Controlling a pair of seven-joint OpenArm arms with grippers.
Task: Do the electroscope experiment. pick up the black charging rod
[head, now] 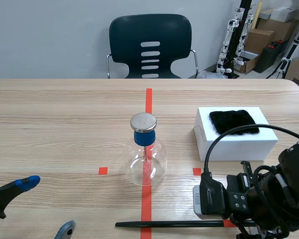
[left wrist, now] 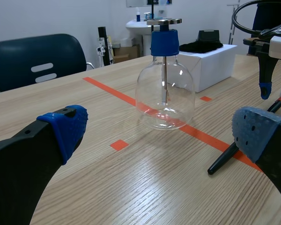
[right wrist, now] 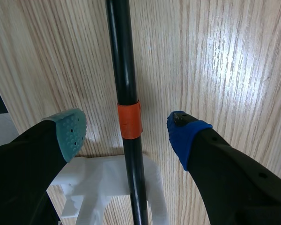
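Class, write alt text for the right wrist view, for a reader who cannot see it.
The right gripper, fingers open, straddles a black charging rod with an orange-red band, not touching it. The rod lies on a light wooden table and passes over a white piece close to the gripper.

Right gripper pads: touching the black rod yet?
Apart. In the right wrist view the open right gripper straddles the black rod, with bare table showing between each pad and it.
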